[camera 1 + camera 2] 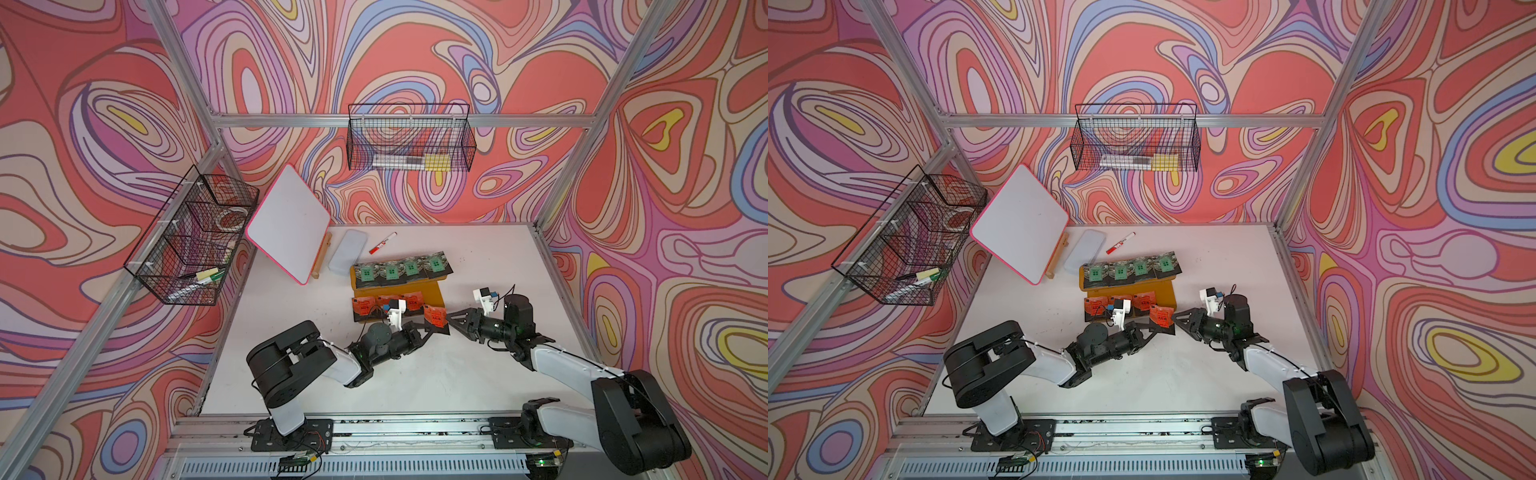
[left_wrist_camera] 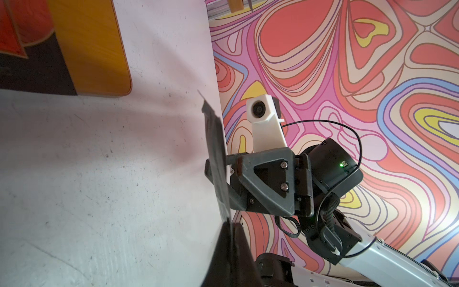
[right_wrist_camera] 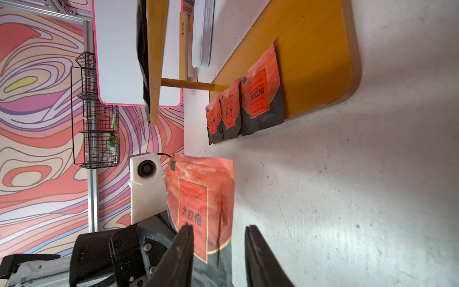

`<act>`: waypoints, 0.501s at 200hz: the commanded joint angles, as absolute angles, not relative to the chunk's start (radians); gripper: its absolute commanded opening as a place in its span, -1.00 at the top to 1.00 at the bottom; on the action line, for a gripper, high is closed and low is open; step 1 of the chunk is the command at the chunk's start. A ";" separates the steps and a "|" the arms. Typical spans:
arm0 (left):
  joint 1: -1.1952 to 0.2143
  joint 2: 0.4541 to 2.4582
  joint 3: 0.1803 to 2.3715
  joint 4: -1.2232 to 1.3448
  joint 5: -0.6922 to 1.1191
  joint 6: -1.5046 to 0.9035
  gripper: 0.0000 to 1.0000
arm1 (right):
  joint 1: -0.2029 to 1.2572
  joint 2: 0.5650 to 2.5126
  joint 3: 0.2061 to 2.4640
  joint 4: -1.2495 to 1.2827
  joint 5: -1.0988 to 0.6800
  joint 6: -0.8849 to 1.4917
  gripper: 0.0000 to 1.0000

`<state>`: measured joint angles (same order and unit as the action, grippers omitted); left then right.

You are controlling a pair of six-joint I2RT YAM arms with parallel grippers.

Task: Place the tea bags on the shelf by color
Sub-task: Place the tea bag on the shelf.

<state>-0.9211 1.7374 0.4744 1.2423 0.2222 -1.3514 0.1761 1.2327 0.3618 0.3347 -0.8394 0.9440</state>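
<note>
The mustard shelf [image 1: 432,292] stands mid-table. Several green tea bags [image 1: 390,272] line its upper step and three orange-red tea bags [image 3: 263,99] lie on the lower step, whose right end is bare. My left gripper [image 1: 428,330] is shut on the lower corner of another orange-red tea bag [image 3: 201,198], holding it upright above the table just right of the lower step. In the left wrist view this bag [image 2: 216,161] shows edge-on. My right gripper [image 3: 219,227] is open, its fingers straddling the bag's opposite side with a gap still showing.
A pink-edged whiteboard [image 1: 286,228] leans at the back left, with a pale case [image 1: 348,251] and a red marker [image 1: 382,243] behind the shelf. Black wire baskets hang on the left wall [image 1: 191,237] and the back wall [image 1: 411,141].
</note>
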 commanded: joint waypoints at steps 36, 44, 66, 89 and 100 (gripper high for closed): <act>-0.911 1.734 0.483 1.278 0.226 -1.348 1.00 | 0.171 1.262 0.331 0.435 -0.865 1.015 0.34; -0.913 1.734 0.483 1.276 0.226 -1.349 1.00 | 0.171 1.264 0.327 0.445 -0.866 1.023 0.35; -0.913 1.735 0.486 1.277 0.227 -1.349 1.00 | 0.169 1.272 0.327 0.459 -0.872 1.032 0.42; -0.913 1.736 0.489 1.278 0.231 -1.349 1.00 | 0.170 1.279 0.327 0.475 -0.881 1.042 0.48; -0.913 1.736 0.489 1.279 0.231 -1.348 1.00 | 0.171 1.281 0.324 0.484 -0.883 1.045 0.50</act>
